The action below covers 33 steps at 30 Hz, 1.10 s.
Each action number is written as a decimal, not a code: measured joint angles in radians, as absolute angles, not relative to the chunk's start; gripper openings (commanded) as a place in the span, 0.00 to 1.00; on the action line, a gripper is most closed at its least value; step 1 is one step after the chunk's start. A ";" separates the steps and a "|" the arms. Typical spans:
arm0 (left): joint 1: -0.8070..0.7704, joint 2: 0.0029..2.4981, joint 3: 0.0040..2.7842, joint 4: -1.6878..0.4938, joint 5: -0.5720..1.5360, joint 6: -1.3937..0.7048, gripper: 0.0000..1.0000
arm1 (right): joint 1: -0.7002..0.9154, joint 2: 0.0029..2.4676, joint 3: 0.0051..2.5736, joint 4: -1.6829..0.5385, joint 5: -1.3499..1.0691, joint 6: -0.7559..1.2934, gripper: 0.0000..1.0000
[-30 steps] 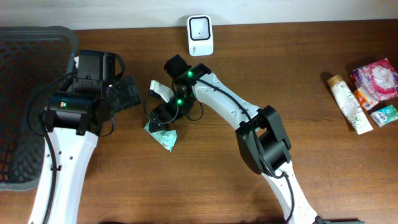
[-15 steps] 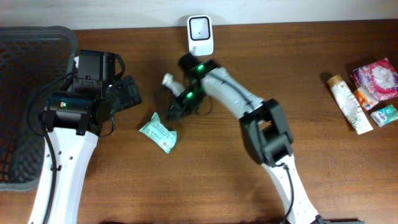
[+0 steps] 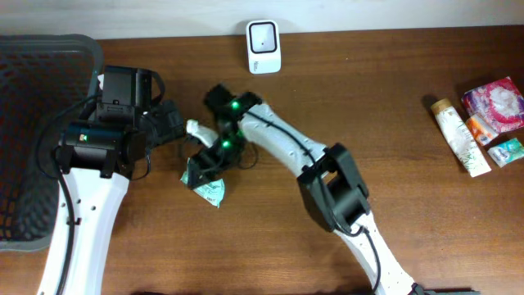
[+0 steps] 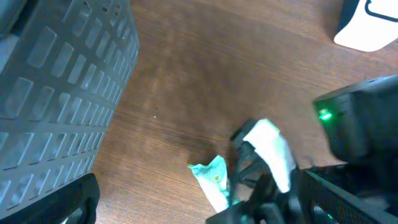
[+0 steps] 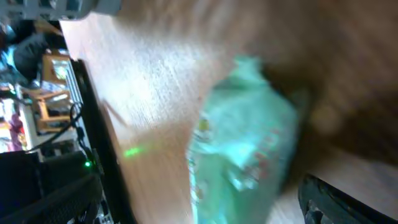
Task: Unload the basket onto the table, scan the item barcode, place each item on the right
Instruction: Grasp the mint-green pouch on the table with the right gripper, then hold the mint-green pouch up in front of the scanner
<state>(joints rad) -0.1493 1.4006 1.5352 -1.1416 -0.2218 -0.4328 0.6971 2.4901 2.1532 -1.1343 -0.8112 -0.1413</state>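
Note:
The item, a small green packet [image 3: 211,190], lies flat on the wooden table left of centre. My right gripper [image 3: 201,168] hangs just over it, pointing down. In the right wrist view the blurred packet [image 5: 242,143] sits between the wide-apart jaws of that gripper [image 5: 205,202], which is open. The white barcode scanner [image 3: 264,47] stands at the table's back edge, well apart from the packet. My left gripper [image 3: 168,123] hovers open beside the right one, holding nothing. The left wrist view shows the packet [image 4: 211,180] and the right gripper [image 4: 264,186] ahead.
A dark mesh basket [image 3: 41,139] fills the left side, close to my left arm. At the far right lie a cream tube [image 3: 461,135], a pink packet [image 3: 495,102] and a small teal packet [image 3: 508,152].
Half a second ago my right gripper was raised near the scanner with the packet left on the table. It has now come back down over the packet. The left arm has not moved.

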 measured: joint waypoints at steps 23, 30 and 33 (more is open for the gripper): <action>-0.149 1.401 1.535 -1.142 -0.221 -0.433 0.99 | 0.172 2.591 2.436 -1.116 -1.330 -0.036 0.04; -0.149 1.401 1.535 -1.142 -0.221 -0.433 0.99 | 0.103 2.591 2.536 -1.091 -1.452 -0.161 0.04; -0.149 1.401 1.535 -1.142 -0.222 -0.433 0.99 | 0.149 2.591 2.536 -1.056 -1.496 -0.216 0.04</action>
<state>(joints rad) -0.1493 1.4006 1.5352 -1.1419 -0.2218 -0.4332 0.1490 2.5912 2.5362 -1.0561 -1.4956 -0.2165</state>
